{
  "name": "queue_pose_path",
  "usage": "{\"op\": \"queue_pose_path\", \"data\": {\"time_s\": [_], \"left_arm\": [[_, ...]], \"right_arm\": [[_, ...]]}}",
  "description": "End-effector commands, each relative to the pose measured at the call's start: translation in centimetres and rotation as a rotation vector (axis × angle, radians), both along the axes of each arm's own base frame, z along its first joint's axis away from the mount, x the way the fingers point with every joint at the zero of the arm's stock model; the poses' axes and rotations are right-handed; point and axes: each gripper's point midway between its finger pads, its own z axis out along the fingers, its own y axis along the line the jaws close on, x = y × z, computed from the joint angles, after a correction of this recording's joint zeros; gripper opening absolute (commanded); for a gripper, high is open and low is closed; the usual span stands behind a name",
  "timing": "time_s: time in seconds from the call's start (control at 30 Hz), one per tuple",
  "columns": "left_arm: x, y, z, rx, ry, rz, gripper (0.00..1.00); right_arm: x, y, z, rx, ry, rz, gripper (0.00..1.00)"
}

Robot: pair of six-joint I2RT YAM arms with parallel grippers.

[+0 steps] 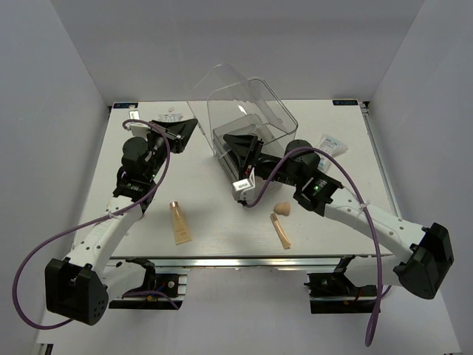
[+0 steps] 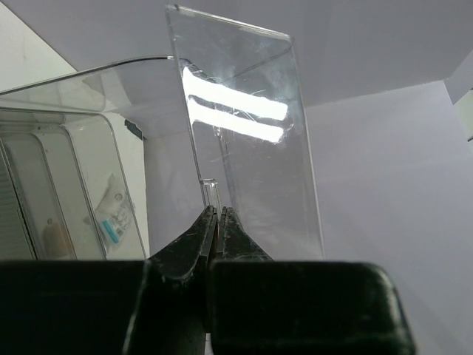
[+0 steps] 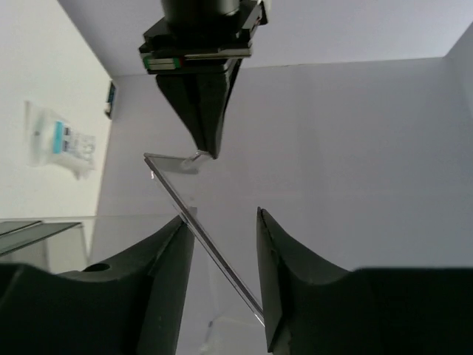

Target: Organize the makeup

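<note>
Left wrist: we log the left gripper (image 2: pixel 216 216) clamped tight on the clear lid (image 2: pixel 251 163). We find the right gripper (image 3: pixel 220 225) parted, astride the lid edge, holding nothing
</note>
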Motion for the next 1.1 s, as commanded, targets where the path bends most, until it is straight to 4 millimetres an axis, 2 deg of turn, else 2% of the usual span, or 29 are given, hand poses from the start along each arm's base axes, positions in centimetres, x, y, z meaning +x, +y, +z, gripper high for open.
{"op": "queue_pose_path", "data": {"time_s": [0.0, 0.27, 0.3, 0.33, 0.37, 0.4, 0.47, 0.5, 0.53, 0.57, 0.67, 0.73, 0.87, 0.9, 0.93, 0.97, 1.0, 1.03, 1.07], "left_arm": [[-0.7, -0.1, 3.1, -0.029, -0.087, -0.018, 0.0], [-0.8, 0.2, 3.6, -0.022, -0.089, 0.003, 0.0], [-0.6, 0.6, 3.1, 0.005, -0.072, 0.024, 0.13], [-0.9, 1.0, 4.1, 0.014, -0.088, 0.043, 0.24], [-1.0, 1.4, 4.2, 0.031, -0.087, 0.065, 0.34], [-0.8, 2.3, 3.6, 0.073, -0.062, 0.114, 0.53], [-1.5, 3.6, 4.9, 0.109, -0.076, 0.176, 0.66], [-1.5, 4.2, 3.8, 0.168, -0.041, 0.204, 0.71], [-1.4, 5.2, 4.0, 0.184, -0.034, 0.255, 0.79], [-1.9, 5.7, 4.0, 0.217, -0.031, 0.276, 0.81], [-1.8, 7.2, 2.2, 0.281, 0.031, 0.334, 0.83], [-1.4, 7.7, -0.1, 0.332, 0.091, 0.33, 0.83], [1.0, 8.6, -6.1, 0.506, 0.236, 0.262, 0.81], [2.4, 10.0, -8.6, 0.548, 0.329, 0.267, 0.81], [3.2, 10.4, -9.9, 0.581, 0.366, 0.254, 0.82], [4.0, 11.0, -11.0, 0.622, 0.394, 0.242, 0.9], [5.2, 11.6, -14.9, 0.712, 0.491, 0.201, 0.97], [6.7, 12.1, -14.0, 0.747, 0.483, 0.202, 0.98], [7.7, 13.1, -15.0, 0.841, 0.506, 0.21, 0.98]], "right_arm": [[1.0, -0.3, 3.6, 0.082, -0.104, -0.051, 0.41], [1.4, 0.3, 4.5, 0.101, -0.141, -0.055, 0.34], [1.5, 0.3, 4.6, 0.102, -0.142, -0.055, 0.34], [1.4, 0.3, 4.7, 0.104, -0.144, -0.055, 0.33], [1.5, 0.3, 4.8, 0.105, -0.145, -0.057, 0.33], [1.5, 0.3, 4.9, 0.108, -0.143, -0.059, 0.33], [1.6, 0.3, 4.9, 0.108, -0.141, -0.064, 0.33], [1.7, 0.2, 4.9, 0.11, -0.137, -0.066, 0.33], [1.6, 0.2, 5.0, 0.112, -0.138, -0.066, 0.33], [1.7, 0.1, 4.9, 0.112, -0.134, -0.071, 0.33], [1.8, 0.1, 4.7, 0.114, -0.124, -0.073, 0.32], [1.8, 0.1, 4.7, 0.116, -0.117, -0.075, 0.32], [1.9, 0.0, 4.9, 0.123, -0.098, -0.08, 0.32], [2.0, 0.0, 5.1, 0.127, -0.095, -0.084, 0.32], [2.0, 0.0, 5.1, 0.129, -0.086, -0.085, 0.32], [2.0, 0.0, 5.0, 0.128, -0.078, -0.087, 0.32], [2.1, 0.0, 5.0, 0.126, -0.07, -0.088, 0.32], [2.1, -0.1, 5.0, 0.129, -0.066, -0.092, 0.32], [2.2, -0.1, 5.0, 0.129, -0.062, -0.094, 0.32]]}}
